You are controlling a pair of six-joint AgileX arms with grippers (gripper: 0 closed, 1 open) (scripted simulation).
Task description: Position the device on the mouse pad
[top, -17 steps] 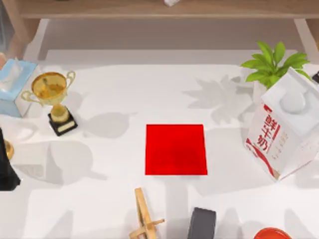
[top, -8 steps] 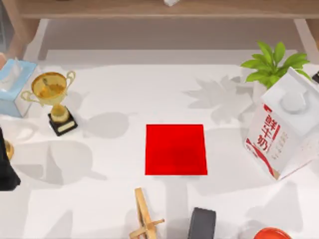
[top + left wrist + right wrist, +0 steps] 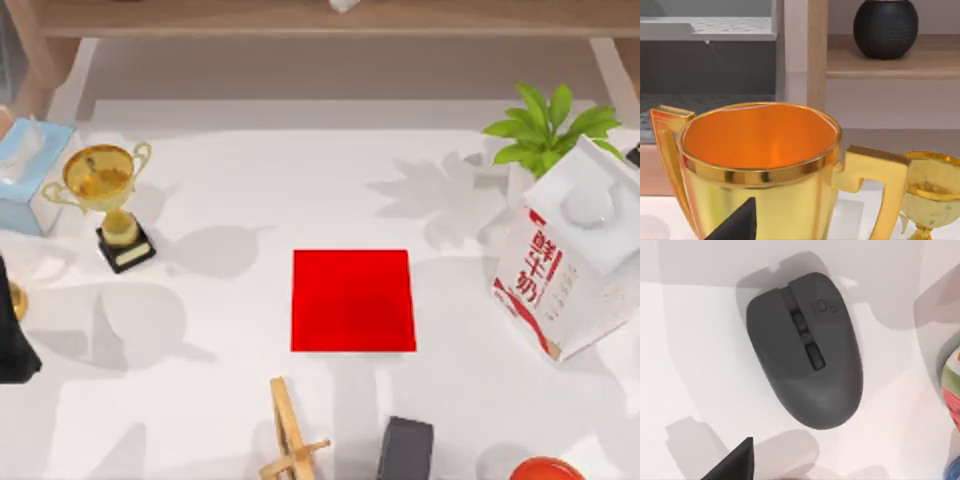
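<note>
Mouse [image 3: 804,347]: lay on bare white table beneath the right wrist camera, ungrasped; red mouse pad [image 3: 353,300] lay bare at table centre. Right gripper: jaw state could not be told. Risk: the smooth rounded shell might slip sideways under an off-centre pinch.

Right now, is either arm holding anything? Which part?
Nothing is held. The mouse lies free on the white table in the right wrist view, with nothing gripping it. The mouse pad is bare. In the left wrist view, a gold trophy stands ungripped.
</note>
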